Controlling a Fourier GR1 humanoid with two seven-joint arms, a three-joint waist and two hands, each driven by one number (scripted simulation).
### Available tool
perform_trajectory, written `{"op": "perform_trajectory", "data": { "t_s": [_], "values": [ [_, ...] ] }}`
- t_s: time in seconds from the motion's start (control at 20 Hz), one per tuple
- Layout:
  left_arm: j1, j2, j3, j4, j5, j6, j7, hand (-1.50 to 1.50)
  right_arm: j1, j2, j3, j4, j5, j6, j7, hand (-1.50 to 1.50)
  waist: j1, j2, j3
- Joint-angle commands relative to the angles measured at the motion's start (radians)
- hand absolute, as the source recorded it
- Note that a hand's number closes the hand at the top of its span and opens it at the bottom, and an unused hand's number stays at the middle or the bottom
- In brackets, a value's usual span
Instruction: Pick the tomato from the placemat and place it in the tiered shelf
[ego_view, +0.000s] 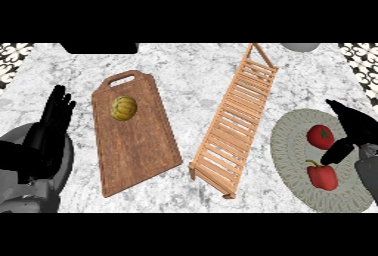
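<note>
A red tomato (320, 136) lies on the round grey placemat (289, 150) at the right. Below it on the same mat sits a red bell pepper (322, 176). My right hand (351, 131) hovers over the mat's right side, fingers spread and relaxed, thumb pointing down-left just beside the tomato; it holds nothing. The wooden slatted tiered shelf (236, 117) stretches diagonally across the centre, left of the mat. My left hand (53, 117) rests open at the left edge, fingers up.
A brown wooden cutting board (136, 145) with a handle hole lies left of the shelf, and a small yellow-green squash (124, 107) sits on it. A dark object (100, 47) and a grey object (300, 47) stand at the counter's far edge.
</note>
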Motion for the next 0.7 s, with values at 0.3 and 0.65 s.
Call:
{"op": "perform_trajectory", "data": {
  "t_s": [0.3, 0.65],
  "values": [
    [0.057, -0.008, 0.024, -0.022, -0.025, -0.041, -0.027, 0.00, -0.080, 0.082, -0.048, 0.252, 0.107, -0.090, -0.146, -1.50, 0.009, 0.002, 0.000],
    [-0.030, -0.031, 0.035, 0.009, -0.032, -0.051, 0.013, 0.00, -0.120, 0.111, -0.054, 0.308, 0.146, -0.017, -0.163, 1.50, 0.003, 0.001, 0.000]
  ]
}}
